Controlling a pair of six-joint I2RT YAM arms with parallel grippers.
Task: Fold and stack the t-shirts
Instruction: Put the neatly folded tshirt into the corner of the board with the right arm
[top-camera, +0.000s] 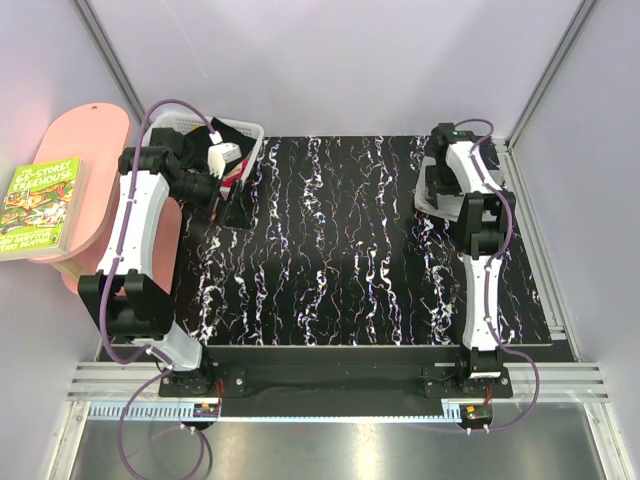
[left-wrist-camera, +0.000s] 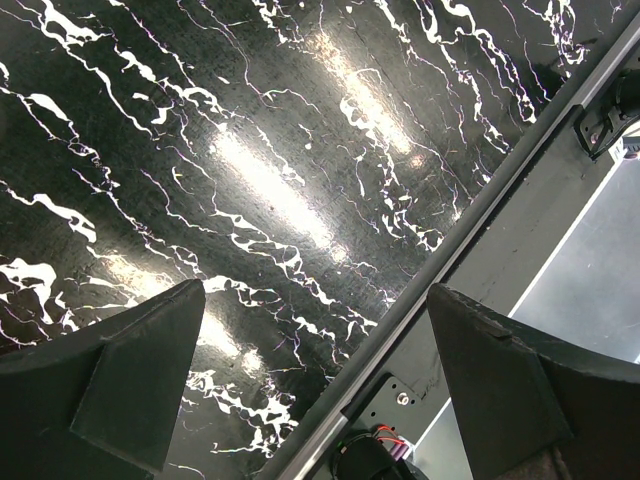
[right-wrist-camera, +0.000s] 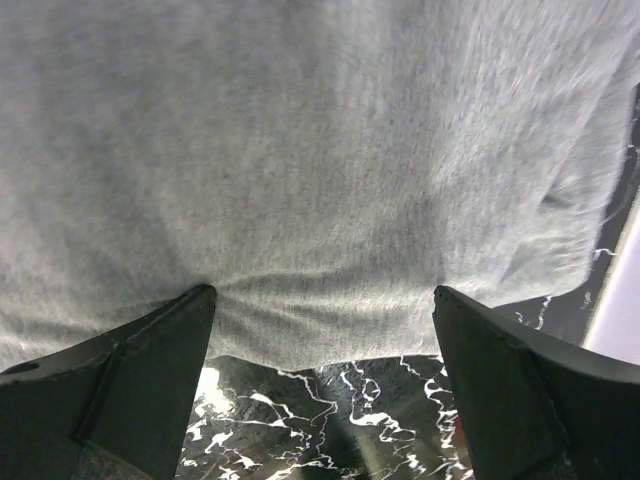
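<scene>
Black, white-veined worktop (top-camera: 340, 250) spans the overhead view; the grey t-shirt (right-wrist-camera: 320, 150) lies at its upper right under the right pincer (right-wrist-camera: 322, 295), whose jaws stand wide apart over the cloth. At upper left, beside the white basket (top-camera: 250, 132), the left pincer (left-wrist-camera: 315, 300) gapes too, holding nothing.

Overhead, two wrist close-ups over table (top-camera: 350, 250)

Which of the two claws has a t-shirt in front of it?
The right claw: the light grey t-shirt fills its wrist view beyond the open fingers. The left claw, also open, faces the black marbled table, with no cloth there.
</scene>
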